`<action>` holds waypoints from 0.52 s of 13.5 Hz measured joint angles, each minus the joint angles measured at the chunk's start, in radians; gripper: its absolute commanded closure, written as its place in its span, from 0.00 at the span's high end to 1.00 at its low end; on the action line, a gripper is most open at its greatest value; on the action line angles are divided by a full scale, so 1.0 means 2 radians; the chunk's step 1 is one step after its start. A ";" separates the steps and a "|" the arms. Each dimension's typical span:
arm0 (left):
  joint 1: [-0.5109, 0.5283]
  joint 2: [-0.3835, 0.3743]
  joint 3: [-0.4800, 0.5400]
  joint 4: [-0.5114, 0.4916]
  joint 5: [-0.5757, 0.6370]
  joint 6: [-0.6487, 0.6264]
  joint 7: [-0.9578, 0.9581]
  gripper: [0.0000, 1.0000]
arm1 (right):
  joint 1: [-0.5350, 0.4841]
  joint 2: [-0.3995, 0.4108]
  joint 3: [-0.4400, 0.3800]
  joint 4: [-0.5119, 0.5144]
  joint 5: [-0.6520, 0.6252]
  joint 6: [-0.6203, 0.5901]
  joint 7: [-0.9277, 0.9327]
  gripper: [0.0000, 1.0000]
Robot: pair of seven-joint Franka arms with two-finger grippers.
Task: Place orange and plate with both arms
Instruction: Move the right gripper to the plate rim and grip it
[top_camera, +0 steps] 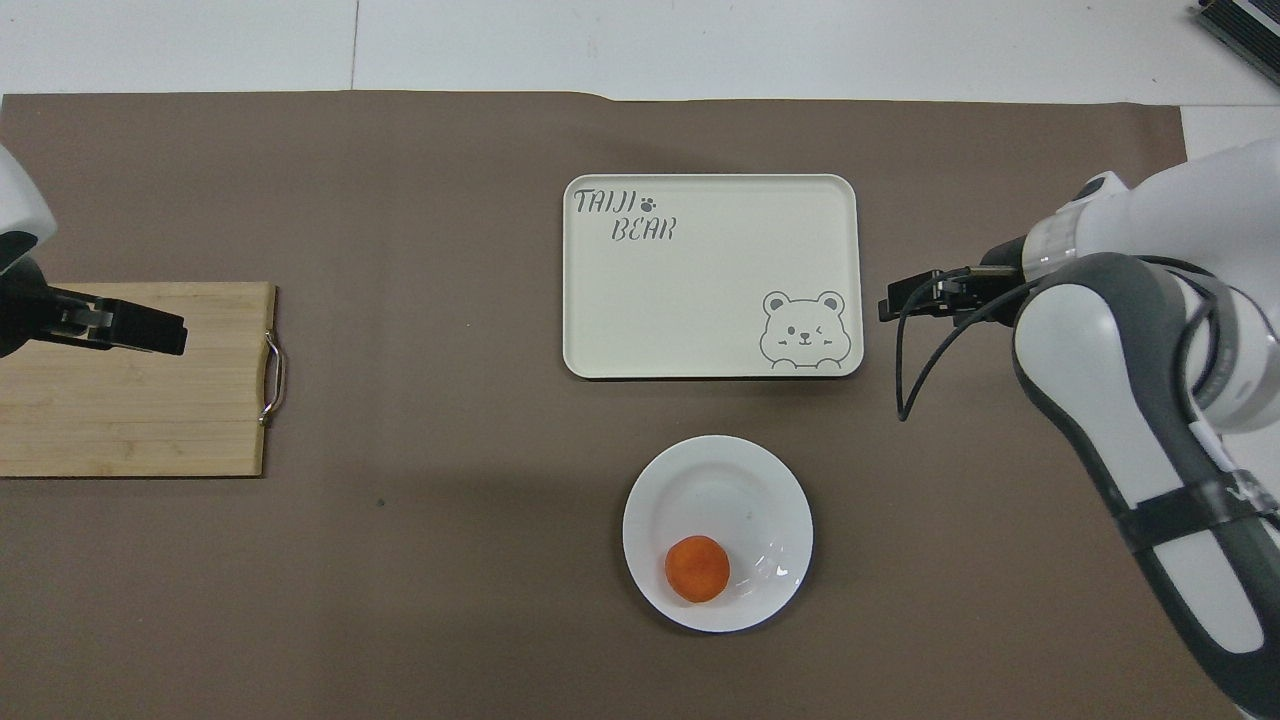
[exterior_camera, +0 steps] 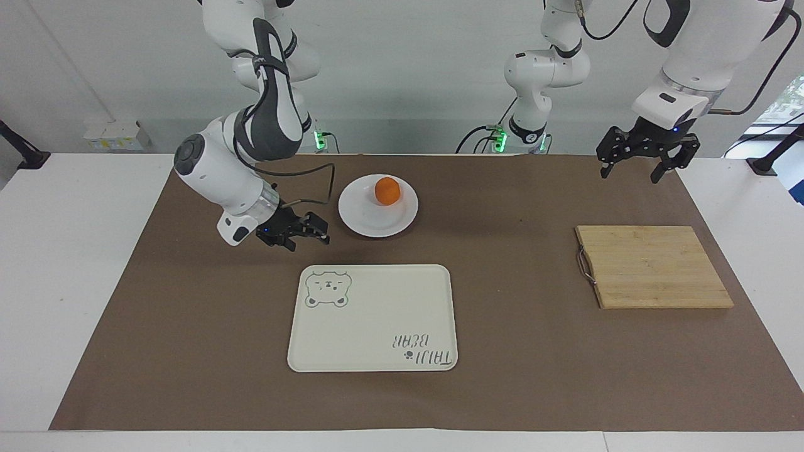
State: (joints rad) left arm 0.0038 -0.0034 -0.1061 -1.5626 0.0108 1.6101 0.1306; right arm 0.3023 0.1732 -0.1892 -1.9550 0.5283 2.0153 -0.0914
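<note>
While the orange [exterior_camera: 387, 190] sits on the plate [exterior_camera: 367, 220], my right gripper [exterior_camera: 303, 233] hovers low at the plate's eight o'clock, fingers parted; my left gripper [exterior_camera: 647, 162] hangs spread above the cutting board's side of the mat.

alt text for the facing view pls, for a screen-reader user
An orange sits on a white plate on a brown mat, with the right claw low over the mat beside the plate, holding nothing. A cream bear tray lies farther from the robots than the plate. The left claw hangs open in the air, with a wooden cutting board at that end.
</note>
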 measured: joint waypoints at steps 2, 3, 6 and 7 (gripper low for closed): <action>0.000 0.001 0.001 0.005 0.000 0.000 0.003 1.00 | 0.011 -0.032 0.000 -0.052 0.023 0.000 -0.015 1.00; 0.000 0.001 0.001 0.007 0.001 0.000 0.003 1.00 | 0.015 -0.051 0.000 -0.080 0.028 0.002 -0.020 1.00; 0.000 0.001 0.001 0.007 0.001 -0.001 0.003 1.00 | 0.017 -0.088 0.000 -0.146 0.040 0.004 -0.058 1.00; 0.001 0.001 0.002 0.007 0.001 -0.003 0.003 1.00 | 0.017 -0.092 0.000 -0.164 0.058 0.005 -0.078 1.00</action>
State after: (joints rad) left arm 0.0056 -0.0007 -0.1022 -1.5491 0.0122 1.6041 0.1364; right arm 0.3358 -0.0101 -0.1896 -2.2838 0.6440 2.0249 -0.2483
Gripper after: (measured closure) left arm 0.000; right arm 0.000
